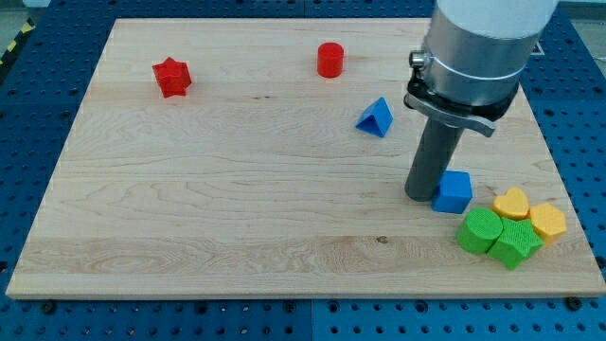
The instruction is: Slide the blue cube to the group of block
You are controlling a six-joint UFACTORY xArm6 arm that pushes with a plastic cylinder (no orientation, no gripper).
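The blue cube [454, 191] lies on the wooden board [237, 189] at the lower right. My tip [420, 196] rests against the cube's left side. Just right of and below the cube sits the group of blocks: a yellow heart [512, 203], a yellow hexagon [548, 221], a green cylinder [480, 231] and a green star-like block [515, 243]. A narrow gap separates the blue cube from the yellow heart and the green cylinder.
A blue triangle [376, 117] lies above and left of my tip. A red cylinder [329, 60] stands near the top middle. A red star [171, 77] sits at the upper left. The board's right edge is close behind the group.
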